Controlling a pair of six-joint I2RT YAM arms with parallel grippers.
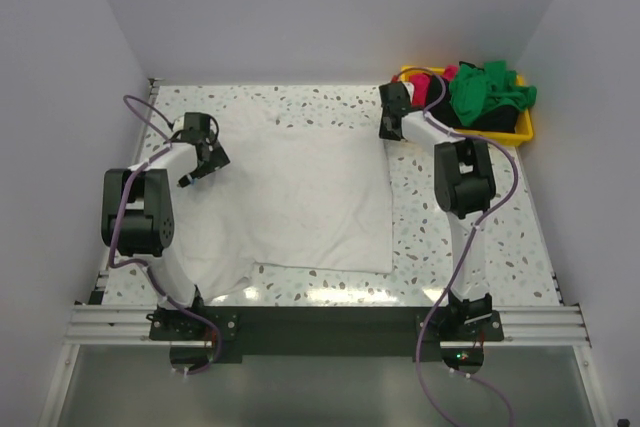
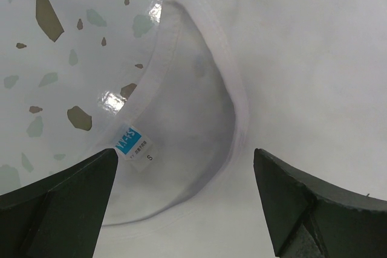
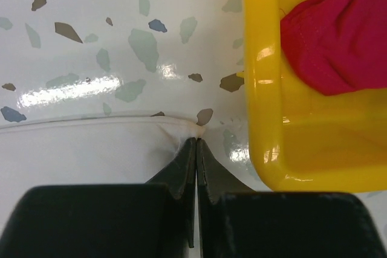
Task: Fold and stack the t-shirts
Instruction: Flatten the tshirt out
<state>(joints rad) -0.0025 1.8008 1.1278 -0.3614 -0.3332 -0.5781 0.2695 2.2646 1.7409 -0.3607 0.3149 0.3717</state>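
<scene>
A large white t-shirt (image 1: 300,197) lies spread flat on the speckled table. My left gripper (image 1: 205,169) is open at its left edge. In the left wrist view the open gripper (image 2: 184,170) hovers over the shirt's collar (image 2: 233,89) and its blue size label (image 2: 129,140), holding nothing. My right gripper (image 1: 386,131) is at the shirt's far right corner. In the right wrist view the gripper (image 3: 197,141) is shut on that corner of the white t-shirt (image 3: 91,155). The green t-shirt (image 1: 488,92), magenta t-shirt (image 3: 338,34) and black t-shirt (image 1: 495,122) lie bunched in the bin.
The yellow plastic bin (image 1: 528,127) stands at the back right corner; its rim (image 3: 260,58) is just right of my right gripper. Grey walls close in the table on three sides. The arm bases sit on the black rail at the near edge.
</scene>
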